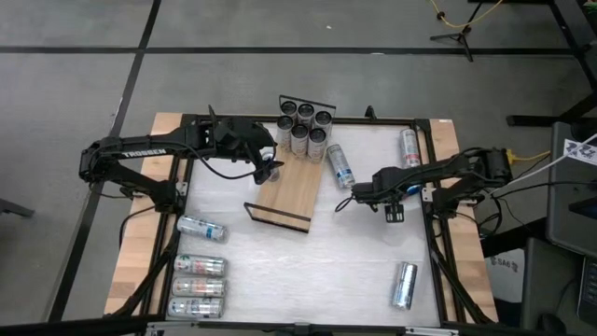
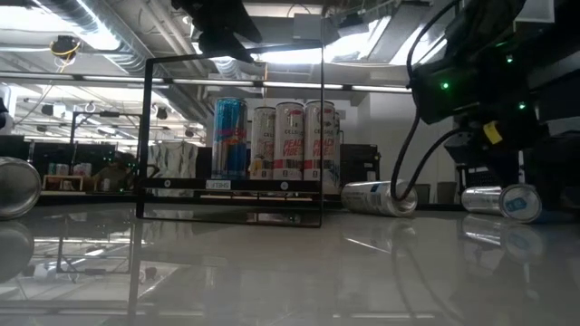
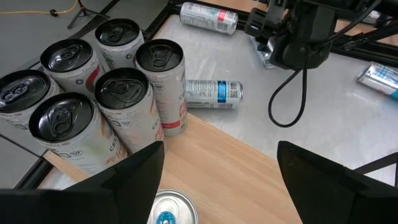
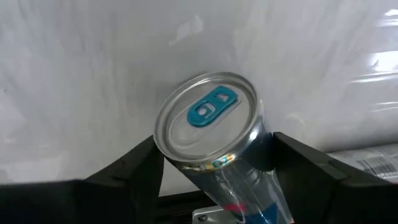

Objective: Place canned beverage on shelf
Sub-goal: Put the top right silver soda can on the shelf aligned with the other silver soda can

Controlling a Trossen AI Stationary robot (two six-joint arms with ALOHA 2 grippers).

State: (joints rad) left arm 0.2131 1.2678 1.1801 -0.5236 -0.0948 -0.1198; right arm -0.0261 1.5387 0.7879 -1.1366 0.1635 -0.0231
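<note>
The shelf (image 1: 297,191) is a light-wood board with a black wire rail at each short end, lying slantwise on the white table. Several cans (image 1: 305,126) stand upright at its far end. One blue-tabbed can (image 3: 166,208) stands alone on the board and shows as the blue can in the low view (image 2: 229,136). My left gripper (image 1: 267,164) hangs open just above this can, one finger to each side, touching nothing. My right gripper (image 1: 347,199) is right of the shelf, shut on another blue-tabbed can (image 4: 208,118). My right gripper pinches the can between its two fingers on opposite side walls (image 4: 264,146), just behind the lid end. The fingers slant down toward the table's right. The lid end sticks out past the fingertips and the body runs back between them. The can is lying on the table.
Loose cans lie on the table: one beside the shelf (image 1: 340,166), one at the far right (image 1: 409,147), one at the near right (image 1: 403,285), one at the left (image 1: 201,229). A row of three (image 1: 198,287) lies at the near left. Open tabletop lies near the middle.
</note>
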